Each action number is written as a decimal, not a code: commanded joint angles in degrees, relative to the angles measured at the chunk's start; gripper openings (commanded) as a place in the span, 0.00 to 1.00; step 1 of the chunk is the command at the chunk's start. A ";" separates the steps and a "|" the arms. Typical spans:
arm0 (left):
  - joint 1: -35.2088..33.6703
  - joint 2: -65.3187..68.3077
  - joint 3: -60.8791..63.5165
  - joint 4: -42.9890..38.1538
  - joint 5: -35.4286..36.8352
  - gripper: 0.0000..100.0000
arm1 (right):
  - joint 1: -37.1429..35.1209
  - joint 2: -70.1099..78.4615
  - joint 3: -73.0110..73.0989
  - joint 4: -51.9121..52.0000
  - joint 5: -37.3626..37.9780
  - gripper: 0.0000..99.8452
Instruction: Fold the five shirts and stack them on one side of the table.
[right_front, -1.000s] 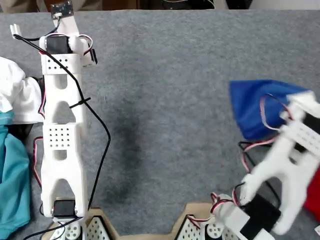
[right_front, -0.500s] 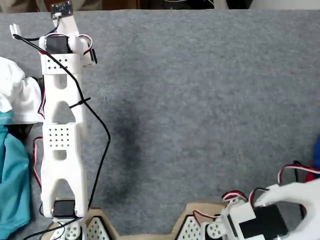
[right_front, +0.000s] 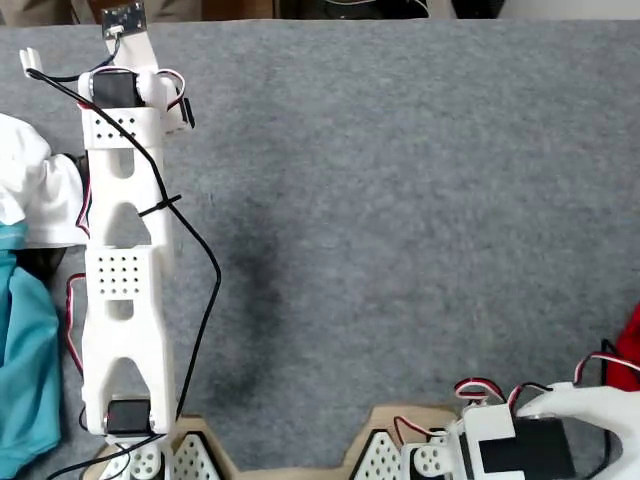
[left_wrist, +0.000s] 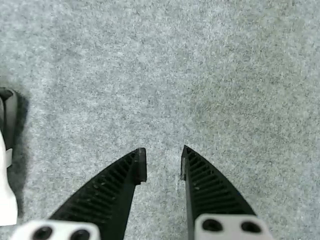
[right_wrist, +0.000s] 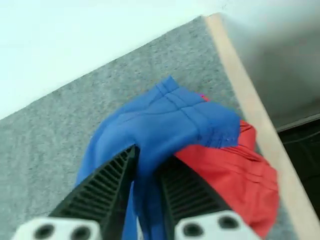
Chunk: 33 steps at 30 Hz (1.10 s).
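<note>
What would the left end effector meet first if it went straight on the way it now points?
Probably the grey mat: the open left end effector points at it, with nothing between them in its wrist view, though the depth is hard to judge.

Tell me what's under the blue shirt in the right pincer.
A crumpled red cloth shirt pokes out from beneath the blue cloth shirt, which the right pincer grips. How far the red one extends underneath, and anything else there, is hidden.
</note>
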 joint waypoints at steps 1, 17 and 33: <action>-0.44 -1.10 -0.53 0.53 -0.09 0.13 | 1.98 -4.18 -2.86 0.18 2.02 0.00; -0.44 -1.98 -0.53 0.53 0.00 0.13 | 0.75 -4.18 -2.68 21.01 18.29 0.28; -3.96 -7.52 0.00 0.53 0.00 0.12 | -31.96 -19.03 -6.29 35.16 10.20 0.43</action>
